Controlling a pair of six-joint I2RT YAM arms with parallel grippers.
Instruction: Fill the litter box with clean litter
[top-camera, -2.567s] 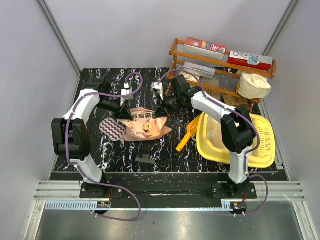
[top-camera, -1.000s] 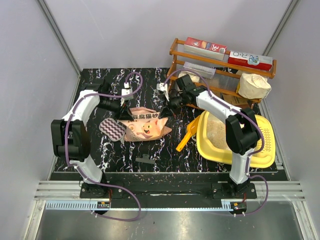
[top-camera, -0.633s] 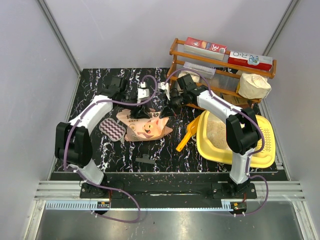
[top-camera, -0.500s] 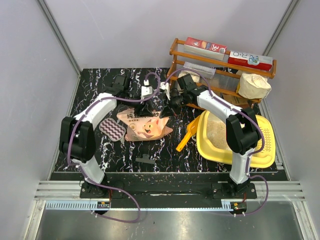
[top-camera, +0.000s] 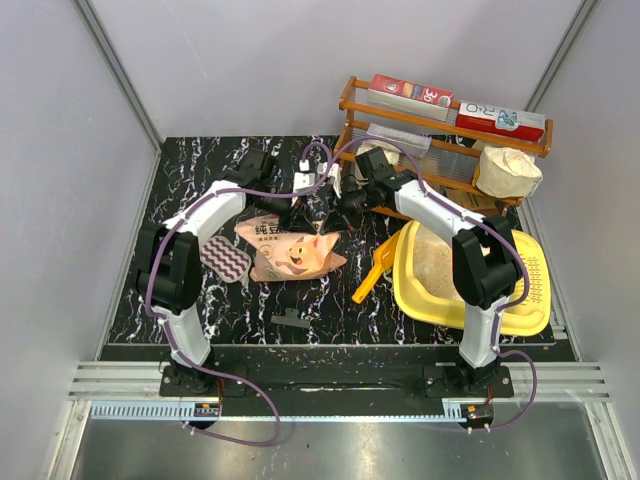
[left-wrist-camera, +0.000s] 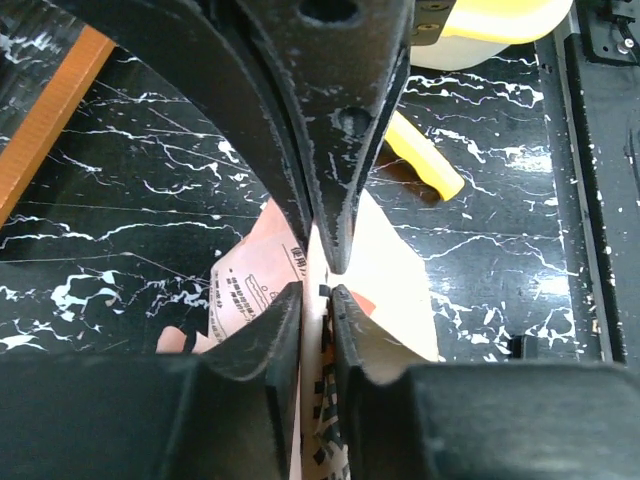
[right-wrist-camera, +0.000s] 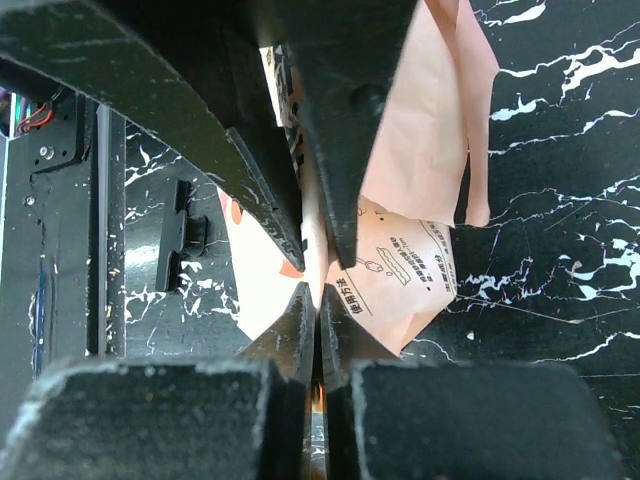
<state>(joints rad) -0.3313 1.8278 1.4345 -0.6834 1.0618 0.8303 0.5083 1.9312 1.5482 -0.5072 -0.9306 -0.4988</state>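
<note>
At the bench's (top-camera: 230, 310) middle, only wrist views show left end effector (left-wrist-camera: 316, 292) and right end effector (right-wrist-camera: 317, 295) pinching the litter bag (top-camera: 295, 252), near the scoop (top-camera: 380, 260).

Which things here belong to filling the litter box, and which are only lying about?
For the job:
- box
- bag
- litter already in the box

Lying about:
- scoop, leaning at the box
- rack with cartons
- white sack
- striped pad
</note>
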